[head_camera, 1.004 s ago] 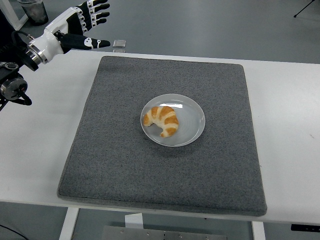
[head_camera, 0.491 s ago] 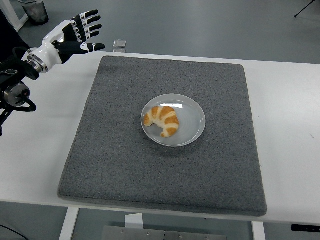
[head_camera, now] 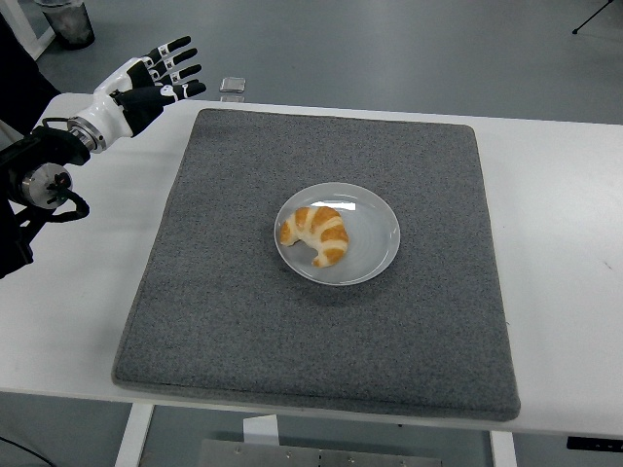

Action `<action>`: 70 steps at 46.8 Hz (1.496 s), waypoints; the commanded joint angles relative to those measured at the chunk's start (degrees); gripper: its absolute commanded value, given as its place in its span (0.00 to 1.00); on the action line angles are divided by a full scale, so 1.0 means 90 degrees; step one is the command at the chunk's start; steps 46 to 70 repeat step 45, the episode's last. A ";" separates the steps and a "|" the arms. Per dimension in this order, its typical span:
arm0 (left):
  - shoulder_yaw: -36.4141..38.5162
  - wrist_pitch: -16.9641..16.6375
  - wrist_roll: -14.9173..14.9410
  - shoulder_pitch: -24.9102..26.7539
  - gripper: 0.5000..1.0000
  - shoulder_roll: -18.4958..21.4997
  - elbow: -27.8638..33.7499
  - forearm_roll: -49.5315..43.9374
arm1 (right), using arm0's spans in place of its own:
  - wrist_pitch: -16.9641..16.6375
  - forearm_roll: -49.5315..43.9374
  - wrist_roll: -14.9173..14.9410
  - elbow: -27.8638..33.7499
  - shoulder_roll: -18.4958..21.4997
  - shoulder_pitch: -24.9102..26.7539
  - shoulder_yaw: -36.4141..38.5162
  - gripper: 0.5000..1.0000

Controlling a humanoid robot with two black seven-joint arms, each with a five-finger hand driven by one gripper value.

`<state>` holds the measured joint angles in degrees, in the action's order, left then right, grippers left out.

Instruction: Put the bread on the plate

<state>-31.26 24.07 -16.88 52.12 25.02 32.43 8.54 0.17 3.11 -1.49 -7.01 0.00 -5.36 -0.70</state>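
Left hand [head_camera: 146, 83] hangs released, fingers spread, well apart from the bread [head_camera: 315, 233] lying on the plate [head_camera: 375, 219].

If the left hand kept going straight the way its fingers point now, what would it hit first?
Probably nothing on the table. The left hand is open, fingers aimed up and right past the far edge, near a small grey object. It points away from the plate and bread. Depth is unclear.

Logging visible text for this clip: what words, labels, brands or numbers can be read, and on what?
None can be read.
The croissant, the plate, the grey mat and the white table bear no print.
The small flat object at the table's far edge is too small to tell.
The left hand shows no legible marks.
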 commanded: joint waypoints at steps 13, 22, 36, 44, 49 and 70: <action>-0.0003 0.0040 0.0069 -0.0039 1.00 0.0003 -0.0029 -0.1065 | -0.0058 0.0025 0.0000 -0.0002 0.0000 0.0000 0.0029 0.90; 0.0017 0.0001 0.0098 -0.0049 1.00 -0.0104 -0.0059 -0.1535 | -0.0058 0.0045 0.0000 -0.0002 0.0000 0.0000 0.0049 0.91; 0.0007 -0.0028 0.0362 -0.0068 1.00 -0.0241 -0.0059 -0.1984 | -0.0029 0.0074 0.0009 -0.0002 0.0000 0.0000 0.0068 0.90; -0.0003 -0.0018 0.0411 -0.0137 1.00 -0.0241 -0.0049 -0.2004 | -0.0009 0.0084 0.0010 -0.0002 0.0000 0.0078 0.0068 0.90; -0.0003 -0.0018 0.0420 -0.0137 1.00 -0.0241 -0.0049 -0.2004 | -0.0009 0.0084 0.0009 -0.0002 0.0000 0.0078 0.0068 0.90; -0.0003 -0.0018 0.0420 -0.0137 1.00 -0.0241 -0.0049 -0.2004 | -0.0009 0.0084 0.0009 -0.0002 0.0000 0.0078 0.0068 0.90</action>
